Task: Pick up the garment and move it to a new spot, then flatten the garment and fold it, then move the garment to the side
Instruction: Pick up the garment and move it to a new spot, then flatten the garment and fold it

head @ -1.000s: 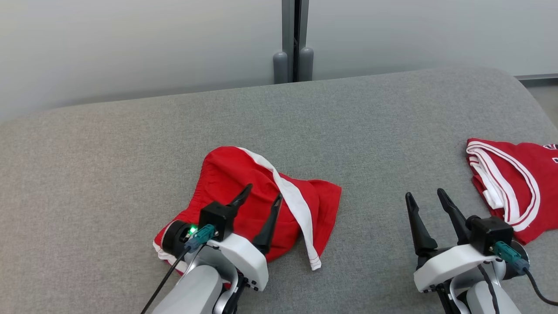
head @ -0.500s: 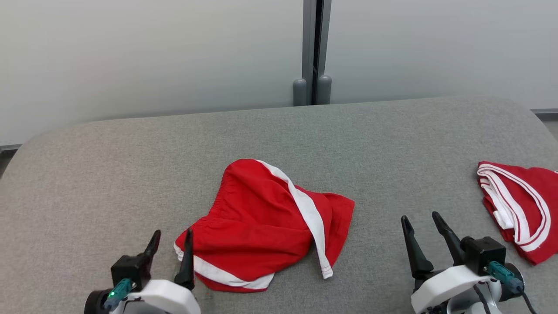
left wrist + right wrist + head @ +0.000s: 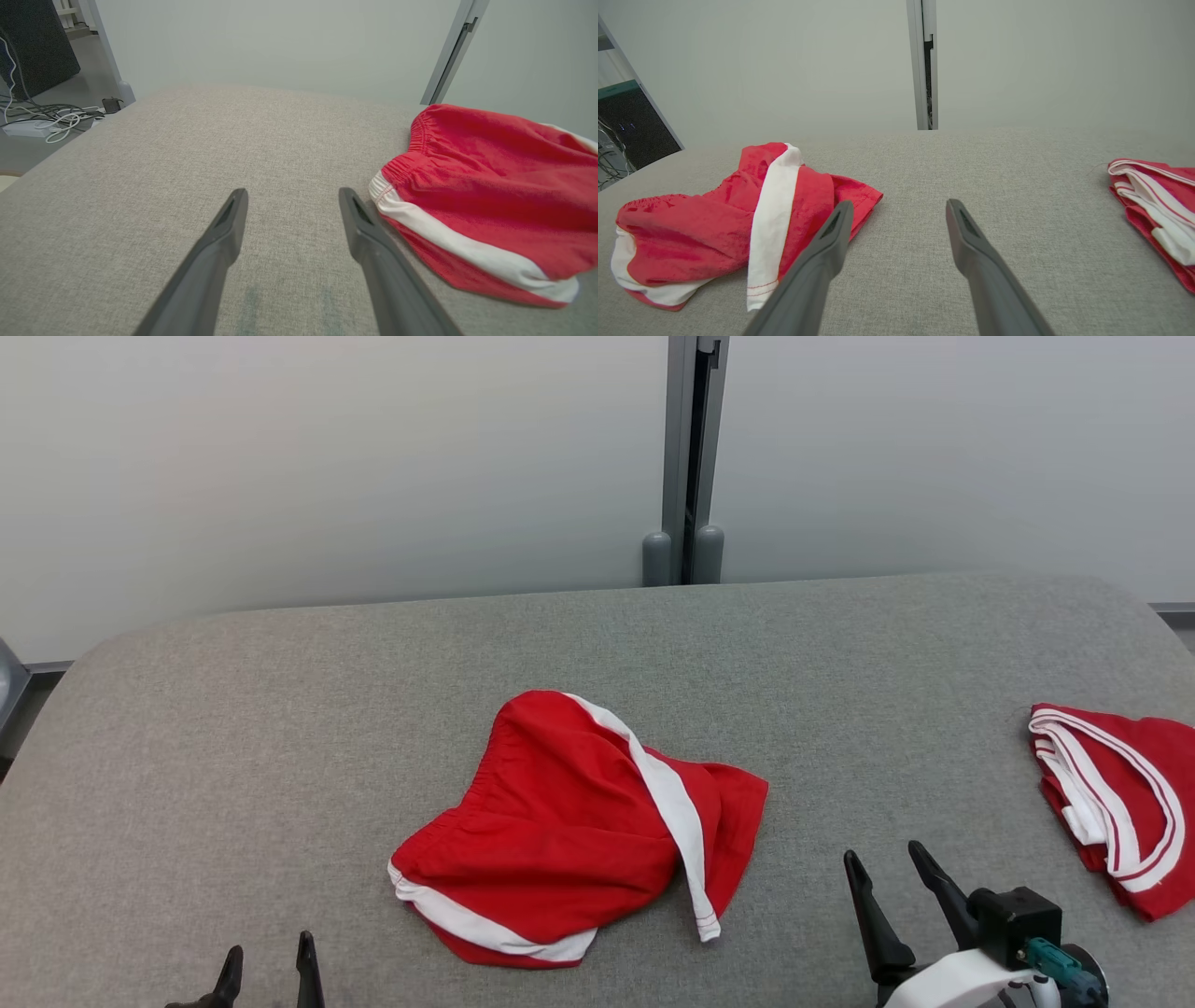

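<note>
While both arms sit low at the near edge, the red shorts (image 3: 579,831) lie unheld in a rumpled heap near the middle of the grey padded table (image 3: 280,756). One white side stripe is draped over the top and a white band runs along the near hem.

From the head view, the left gripper (image 3: 268,971) is just two dark tips poking up at the bottom edge, left of the shorts and apart from them. The right gripper (image 3: 883,855) stands higher, white wrist and teal plug in sight. It is between the shorts and a second red-and-white garment (image 3: 1111,803), which lies folded by the table's right end.

The left wrist view brings you close: its fingers are spread wide with nothing between them, only bare grey cloth below. The gathered elastic waistband of the shorts sits near the right-hand finger, not touching it. That view also takes in the floor past the table's left end, with a tangle of cables (image 3: 46,123) and a dark cabinet (image 3: 37,42).

The right wrist view has its own fingers parted just as wide over bare table, gripping nothing. It gives the shorts from the other side, with the stripe's loose end showing red stitching and a leg corner tucked behind the left-hand finger. The second garment is off at its right edge, well apart from the shorts, and a grey post (image 3: 923,65) rises between pale wall panels straight ahead
</note>
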Controlling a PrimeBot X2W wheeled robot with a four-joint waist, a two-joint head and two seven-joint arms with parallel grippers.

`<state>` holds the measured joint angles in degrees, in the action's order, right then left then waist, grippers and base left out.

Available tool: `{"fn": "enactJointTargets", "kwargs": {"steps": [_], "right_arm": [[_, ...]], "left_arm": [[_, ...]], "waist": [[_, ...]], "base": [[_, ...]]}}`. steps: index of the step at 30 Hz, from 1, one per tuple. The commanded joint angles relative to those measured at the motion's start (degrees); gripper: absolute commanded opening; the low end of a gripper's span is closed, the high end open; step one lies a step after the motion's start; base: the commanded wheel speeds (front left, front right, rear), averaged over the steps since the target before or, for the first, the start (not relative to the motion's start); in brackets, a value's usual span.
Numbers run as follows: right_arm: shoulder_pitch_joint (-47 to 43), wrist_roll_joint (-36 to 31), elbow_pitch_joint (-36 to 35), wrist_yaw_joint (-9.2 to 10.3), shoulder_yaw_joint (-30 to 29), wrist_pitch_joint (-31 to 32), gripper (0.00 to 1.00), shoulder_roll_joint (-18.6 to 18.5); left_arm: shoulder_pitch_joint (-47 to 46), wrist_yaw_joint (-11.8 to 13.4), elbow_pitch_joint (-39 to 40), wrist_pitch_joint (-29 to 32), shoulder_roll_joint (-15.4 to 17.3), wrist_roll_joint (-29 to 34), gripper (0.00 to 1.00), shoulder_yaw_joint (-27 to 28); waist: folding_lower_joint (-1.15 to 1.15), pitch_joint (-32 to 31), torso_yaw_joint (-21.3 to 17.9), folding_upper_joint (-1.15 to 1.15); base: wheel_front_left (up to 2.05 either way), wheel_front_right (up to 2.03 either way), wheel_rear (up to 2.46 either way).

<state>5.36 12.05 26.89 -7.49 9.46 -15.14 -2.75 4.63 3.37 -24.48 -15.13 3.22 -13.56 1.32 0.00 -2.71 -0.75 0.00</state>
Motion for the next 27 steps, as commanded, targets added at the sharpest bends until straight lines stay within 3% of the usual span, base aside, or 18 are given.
{"fn": "enactJointTargets", "kwargs": {"steps": [1,18,27], "right_arm": [[-0.5,0.3,0.1,0.01,0.0,0.0,1.0,-0.3],[0.0,0.8,0.2,0.01,2.0,0.0,1.0,-0.3],[0.5,2.4,0.4,0.01,11.2,0.0,1.0,-0.5]], "left_arm": [[0.5,-0.3,0.4,0.0,0.2,0.6,1.0,0.5],[-0.3,-0.3,0.7,0.0,-0.2,-1.2,1.0,-0.7],[-0.4,-0.5,-0.1,0.0,-0.2,-2.2,1.0,-2.3]], "waist": [[0.0,0.0,0.0,0.0],[0.0,1.0,1.6,0.0],[0.0,1.9,3.5,0.0]], "base": [[0.0,0.0,0.0],[0.0,0.0,0.0],[0.0,0.0,0.0]]}}
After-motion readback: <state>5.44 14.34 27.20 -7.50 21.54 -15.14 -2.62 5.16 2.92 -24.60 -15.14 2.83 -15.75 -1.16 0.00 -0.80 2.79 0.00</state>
